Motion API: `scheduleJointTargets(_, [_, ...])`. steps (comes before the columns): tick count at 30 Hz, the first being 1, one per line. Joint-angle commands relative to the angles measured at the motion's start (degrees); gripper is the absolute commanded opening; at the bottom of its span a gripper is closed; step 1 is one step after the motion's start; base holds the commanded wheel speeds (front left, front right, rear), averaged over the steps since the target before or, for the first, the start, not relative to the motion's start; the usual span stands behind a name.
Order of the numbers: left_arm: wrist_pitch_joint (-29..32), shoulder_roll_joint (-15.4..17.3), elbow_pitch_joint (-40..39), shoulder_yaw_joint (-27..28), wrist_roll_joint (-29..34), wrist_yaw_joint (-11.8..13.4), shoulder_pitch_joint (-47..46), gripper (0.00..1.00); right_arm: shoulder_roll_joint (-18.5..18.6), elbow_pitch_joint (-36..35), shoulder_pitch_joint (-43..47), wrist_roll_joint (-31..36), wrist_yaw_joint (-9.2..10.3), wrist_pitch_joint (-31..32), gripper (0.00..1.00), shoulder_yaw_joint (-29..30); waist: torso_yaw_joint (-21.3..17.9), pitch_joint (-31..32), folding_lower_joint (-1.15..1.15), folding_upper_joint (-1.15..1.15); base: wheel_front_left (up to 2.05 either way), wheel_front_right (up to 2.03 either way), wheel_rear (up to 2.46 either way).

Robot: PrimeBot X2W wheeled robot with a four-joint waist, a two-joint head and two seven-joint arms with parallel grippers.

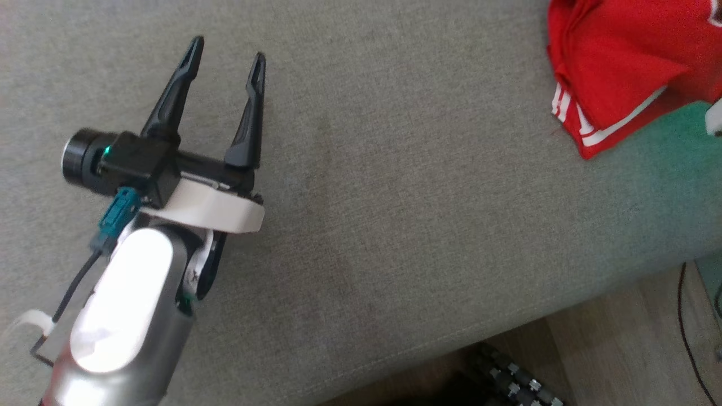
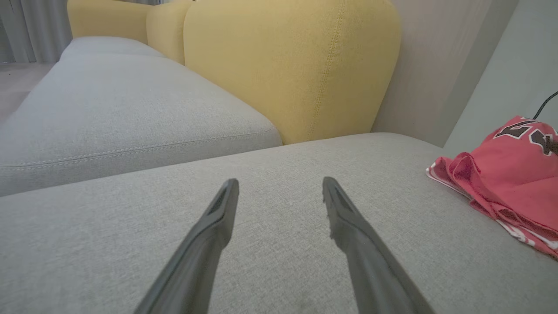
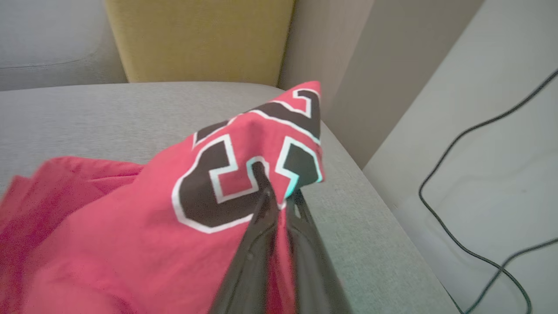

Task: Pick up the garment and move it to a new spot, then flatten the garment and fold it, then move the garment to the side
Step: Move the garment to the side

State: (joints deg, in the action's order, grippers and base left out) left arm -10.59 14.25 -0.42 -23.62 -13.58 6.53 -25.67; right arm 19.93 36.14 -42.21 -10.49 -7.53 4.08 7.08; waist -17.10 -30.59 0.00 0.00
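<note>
The garment is a red jersey with white stripes and black-and-white numbers, bunched at the far right of the grey sofa seat. In the right wrist view my right gripper is shut on a fold of the garment, pinching it by the printed number and lifting that part into a peak. My left gripper hovers open over bare seat at the left, well away from the cloth. From the left wrist the garment lies off to the right of my open left gripper.
Yellow back cushions rise behind the seat. A second grey seat cushion lies to the left. The sofa's front edge drops to a wooden floor. A black cable hangs in front of the pale wall to the right of the sofa.
</note>
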Motion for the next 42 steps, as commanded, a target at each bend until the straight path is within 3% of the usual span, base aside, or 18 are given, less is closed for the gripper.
scheduleJointTargets(1, [0.29,1.15,-2.36,1.04,0.81,-0.19,-2.36,1.0,0.31,-0.27,-1.84,1.0,0.04,-1.48,0.0,0.92,-0.34,-1.97,0.0,0.0,0.0,0.0,0.0])
scheduleJointTargets(7, [0.71,1.28,-2.32,0.52,1.07,-0.51,-3.83,1.0,-1.73,2.72,-5.14,3.19,0.04,-4.62,0.0,2.88,0.05,-4.04,0.0,0.0,0.0,0.0,0.0])
scheduleJointTargets(8, [0.73,1.36,-2.27,0.5,1.06,-0.55,-3.98,1.0,-1.91,3.37,-5.77,3.38,0.04,-5.36,0.08,2.98,0.21,-4.35,0.0,0.0,0.0,0.0,0.0])
scheduleJointTargets(9, [0.73,1.42,-2.19,0.51,1.02,-0.57,-4.11,1.0,-1.93,4.14,-6.32,3.7,0.04,-6.0,0.36,3.11,0.4,-4.59,0.0,0.0,0.0,0.0,0.0])
scheduleJointTargets(10, [0.71,1.48,-2.1,0.52,0.98,-0.58,-4.22,1.0,-1.91,4.99,-6.84,4.02,0.04,-6.58,0.94,3.24,0.62,-4.78,0.0,0.0,0.0,0.0,0.0])
scheduleJointTargets(11, [0.64,1.5,-2.01,0.55,0.92,-0.56,-4.3,1.0,-1.92,5.65,-7.36,4.22,0.04,-7.44,1.0,3.03,0.85,-4.9,0.0,0.0,0.0,0.0,0.0])
scheduleJointTargets(19, [-0.63,1.65,-1.03,1.31,0.12,0.3,-3.16,1.0,-2.36,9.49,-7.37,6.58,0.04,-11.29,1.0,5.32,2.44,-2.83,0.0,0.0,0.0,0.0,0.0])
scheduleJointTargets(24, [-1.35,2.14,-0.58,2.4,-0.79,1.28,-0.75,1.0,-5.25,6.22,-3.51,7.57,0.04,-11.7,1.0,8.41,2.71,0.49,0.0,0.0,0.0,0.0,0.0])
scheduleJointTargets(29, [-2.03,2.44,-0.32,3.79,-2.23,2.58,3.14,1.0,-9.65,-3.23,5.28,8.44,0.04,-10.09,1.0,10.18,2.97,5.0,0.0,0.0,0.0,0.0,0.0])
scheduleJointTargets(33, [-2.5,2.67,-0.68,5.27,-3.46,4.35,7.67,1.0,-14.38,-18.0,16.14,7.46,0.04,-7.45,1.0,7.34,3.73,9.82,0.0,0.0,0.0,0.0,0.0])
scheduleJointTargets(38, [-2.83,2.82,-1.34,6.64,-4.62,5.96,11.88,1.0,-16.33,-31.61,25.54,5.19,0.04,-5.23,1.0,1.88,5.65,14.29,0.0,0.0,0.0,0.0,0.0])
scheduleJointTargets(42, [-3.06,2.78,-1.62,7.44,-5.51,6.9,15.0,1.0,-16.74,-37.52,29.94,4.04,0.04,-3.85,1.0,-1.81,8.28,17.68,0.0,0.0,0.0,0.0,0.0])
